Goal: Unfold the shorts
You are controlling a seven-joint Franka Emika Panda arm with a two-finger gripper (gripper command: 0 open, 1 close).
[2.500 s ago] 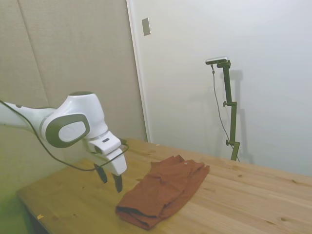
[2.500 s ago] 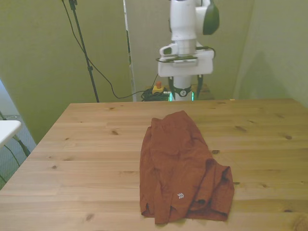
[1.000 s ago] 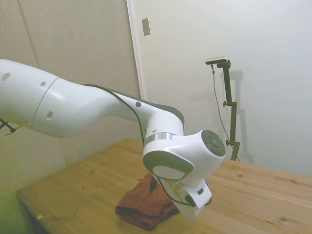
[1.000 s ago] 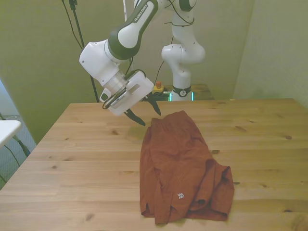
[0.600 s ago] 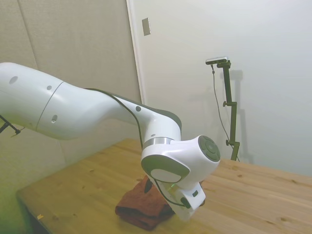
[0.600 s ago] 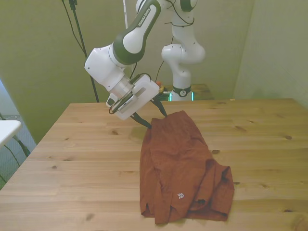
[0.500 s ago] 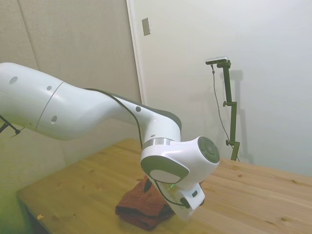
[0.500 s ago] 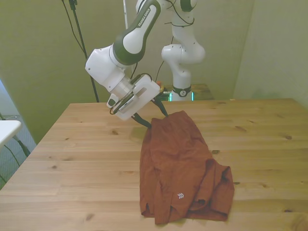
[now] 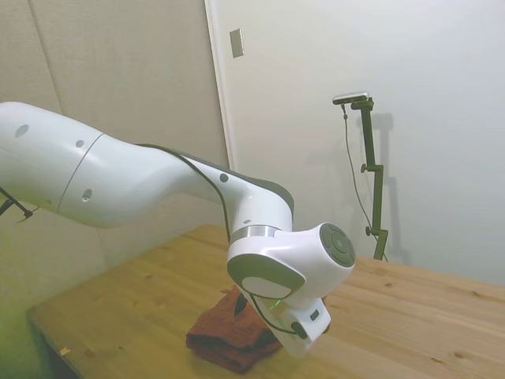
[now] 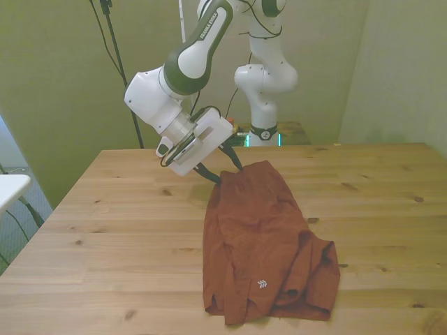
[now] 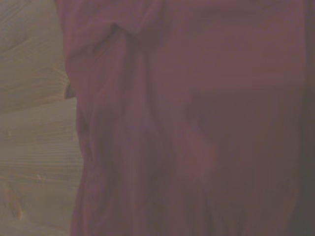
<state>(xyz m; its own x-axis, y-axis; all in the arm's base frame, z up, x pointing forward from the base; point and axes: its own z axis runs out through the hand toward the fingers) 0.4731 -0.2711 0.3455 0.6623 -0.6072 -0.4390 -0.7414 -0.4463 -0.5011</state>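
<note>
The rust-brown shorts [image 10: 262, 244] lie folded and wrinkled on the wooden table [image 10: 105, 230], running from the middle toward the near edge. My gripper [image 10: 223, 169] is open and tilted, its dark fingers straddling the far corner of the cloth on the front view's left. I cannot tell if they touch it. In the side view the arm's wrist hides most of the shorts [image 9: 221, 335] and the fingers. In the wrist view, blurred shorts fabric [image 11: 197, 123] fills most of the picture, with bare wood [image 11: 34, 123] beside it.
A black tripod leg and cables [image 10: 122, 77] stand behind the table's far corner on the front view's left. Bare wood [image 9: 410, 316] lies on both sides of the shorts.
The arm swung from near its base out over the table and came down at the far corner of the shorts. In the last half second it barely moved.
</note>
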